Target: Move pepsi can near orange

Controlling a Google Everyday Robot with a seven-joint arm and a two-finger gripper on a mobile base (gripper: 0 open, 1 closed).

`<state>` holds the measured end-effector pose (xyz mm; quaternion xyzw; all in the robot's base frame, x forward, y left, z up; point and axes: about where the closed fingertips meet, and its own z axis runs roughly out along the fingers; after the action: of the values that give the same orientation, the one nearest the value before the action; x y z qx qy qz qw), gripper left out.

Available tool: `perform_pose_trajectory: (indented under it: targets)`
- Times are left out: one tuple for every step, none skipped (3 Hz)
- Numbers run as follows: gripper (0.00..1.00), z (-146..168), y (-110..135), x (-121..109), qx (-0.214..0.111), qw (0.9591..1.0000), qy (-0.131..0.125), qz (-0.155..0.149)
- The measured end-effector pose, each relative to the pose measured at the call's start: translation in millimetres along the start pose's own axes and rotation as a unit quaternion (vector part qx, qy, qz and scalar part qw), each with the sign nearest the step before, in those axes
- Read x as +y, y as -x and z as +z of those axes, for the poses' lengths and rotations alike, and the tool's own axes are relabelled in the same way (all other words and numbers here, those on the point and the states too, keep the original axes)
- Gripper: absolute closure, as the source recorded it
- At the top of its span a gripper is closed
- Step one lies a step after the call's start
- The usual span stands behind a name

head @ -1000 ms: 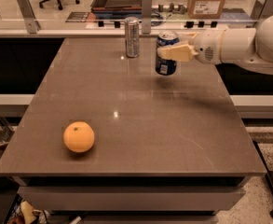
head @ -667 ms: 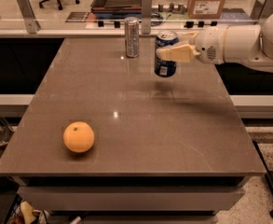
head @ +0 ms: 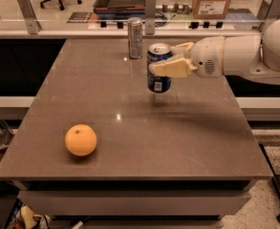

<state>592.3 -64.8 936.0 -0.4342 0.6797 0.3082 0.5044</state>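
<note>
Camera view gives us the gripper [head: 162, 61] clamped across the pepsi can [head: 158, 83], which hangs upright just above the table [head: 201, 137] towards its far edge. We judge the slim silver can [head: 135, 31] (close behind) could get clipped, and a slipping grip might drop the can short of the orange [head: 80, 140], well apart at front left.
</note>
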Motion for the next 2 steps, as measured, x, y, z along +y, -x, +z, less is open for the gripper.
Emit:
perform_pose_trajectory:
  targets:
    - [1.0,6,-2,30,0.004,0.9998,0.017,-0.009]
    - [1.0,5,-3,57,0.009,0.9996,0.022,-0.018]
